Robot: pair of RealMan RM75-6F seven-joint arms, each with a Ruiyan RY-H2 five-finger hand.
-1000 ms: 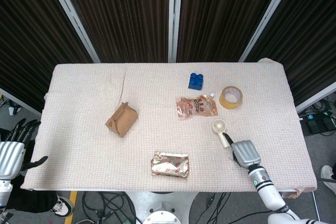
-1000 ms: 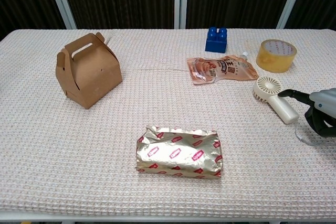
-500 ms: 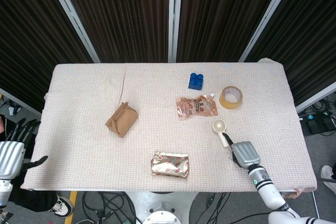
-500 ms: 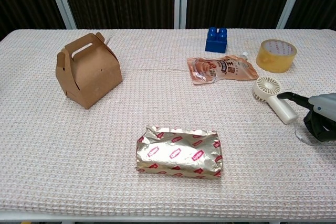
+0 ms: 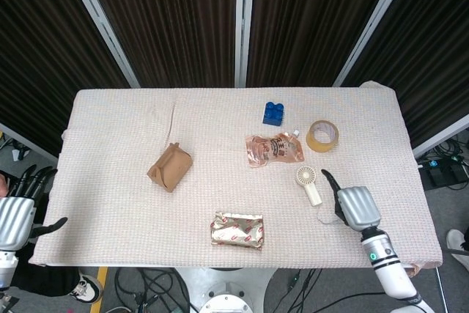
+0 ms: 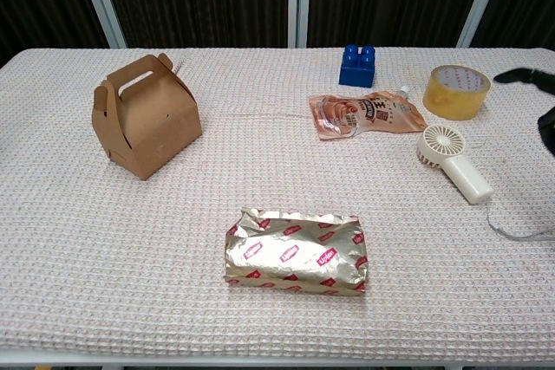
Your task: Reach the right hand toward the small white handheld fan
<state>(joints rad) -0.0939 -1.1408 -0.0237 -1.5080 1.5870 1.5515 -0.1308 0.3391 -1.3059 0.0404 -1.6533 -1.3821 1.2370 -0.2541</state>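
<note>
The fan (image 5: pixel 308 185) lies flat on the worktop (image 5: pixel 117 188), handle toward the right robot hand (image 5: pixel 355 207), which hovers just beside it, empty; finger spread unclear. Approach the handle low, avoiding the tape (image 5: pixel 322 135)

Right hand (image 6: pixel 539 93) mostly beyond the chest view's edge.

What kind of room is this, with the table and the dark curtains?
Probably a robot test lab, not a home: odd items like a handheld fan and a tape roll lie spread on a cloth-covered table, black curtains hang behind, and cables trail on the floor.
</note>
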